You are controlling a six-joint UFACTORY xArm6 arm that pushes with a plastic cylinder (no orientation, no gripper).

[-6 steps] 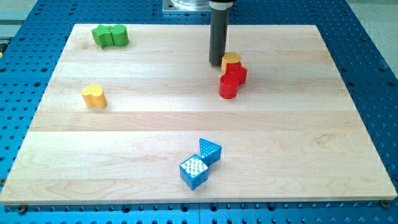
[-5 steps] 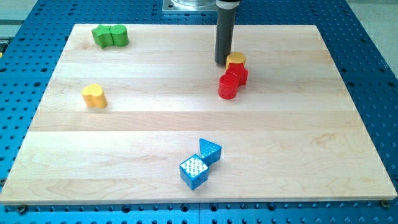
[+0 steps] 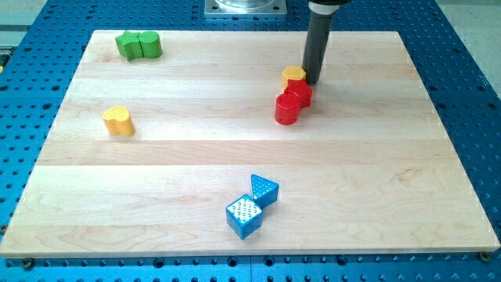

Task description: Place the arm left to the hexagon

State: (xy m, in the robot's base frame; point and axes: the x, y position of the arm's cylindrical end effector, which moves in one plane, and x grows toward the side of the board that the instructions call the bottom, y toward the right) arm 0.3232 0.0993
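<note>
Since the earlier frames, my tip (image 3: 312, 81) has swung from the view's left of the yellow hexagon block (image 3: 293, 76) to its right, now just beside it and possibly touching. That is the wrong side for the task. The hexagon sits near the top of the pale wooden bench (image 3: 235, 149), directly above two red blocks (image 3: 291, 102), which look like a star-shaped block and a cylinder pressed together. Well left of the hexagon lies a yellow heart-shaped block (image 3: 118, 121), further up-left a pair of green blocks (image 3: 138, 45), and well below it a blue triangle (image 3: 264, 189) touching a blue cube (image 3: 243, 215). No jaws exist on this rod, so none can be reported. Sliding straight back leftward would likely shove the hexagon, or the red blocks, along with it.
</note>
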